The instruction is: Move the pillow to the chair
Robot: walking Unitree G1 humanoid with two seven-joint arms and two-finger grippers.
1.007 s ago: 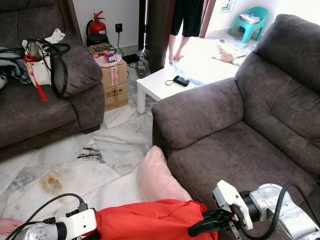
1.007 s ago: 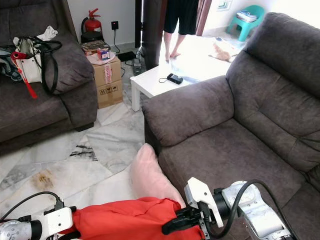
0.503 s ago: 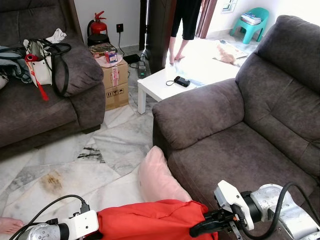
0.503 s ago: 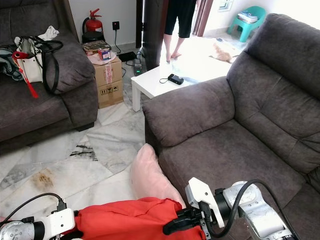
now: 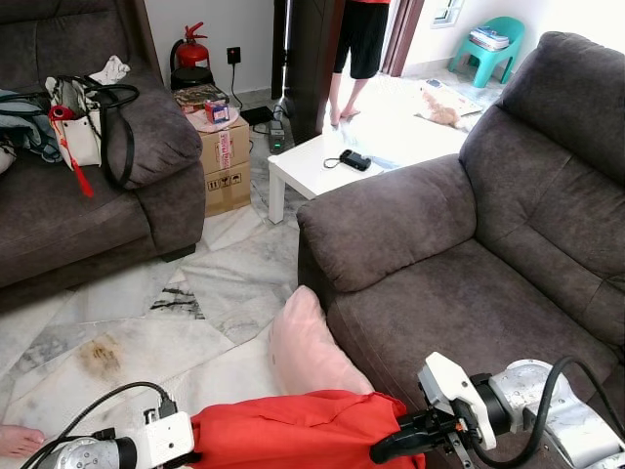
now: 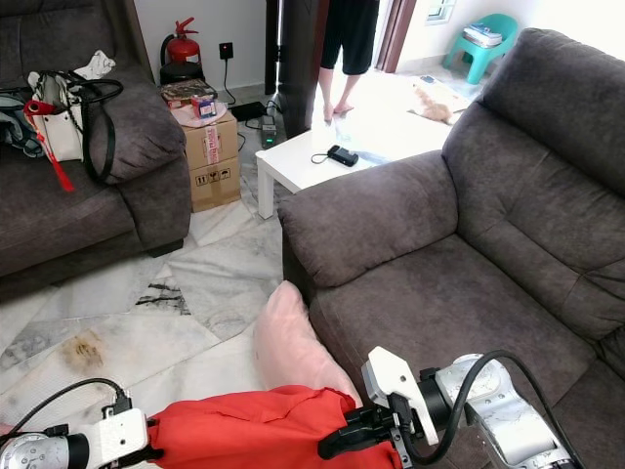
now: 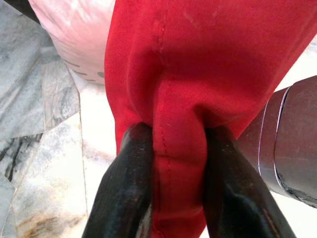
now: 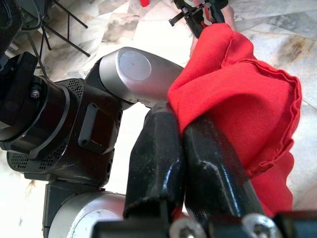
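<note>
A red pillow (image 5: 293, 430) hangs low in front of me, held at both ends. My left gripper (image 7: 173, 144) is shut on a fold of its red cover at the left end. My right gripper (image 5: 391, 447) is shut on the right end, and the fabric is pinched between its black fingers (image 8: 208, 153). The dark grey armchair (image 5: 469, 293) stands just ahead to the right, its seat bare. A pale pink pillow (image 5: 308, 342) leans on the floor against the armchair's front left corner, just beyond the red one.
A low white table (image 5: 303, 166) with a black object (image 5: 354, 158) stands past the armchair. A cardboard box (image 5: 225, 161) and a grey sofa (image 5: 88, 205) with bags are at the left. A person (image 5: 359, 49) stands in the doorway. A bare foot (image 5: 15, 442) shows at lower left.
Both grippers keep their hold on the red pillow in about the same place. The person in the doorway has shifted a little.
</note>
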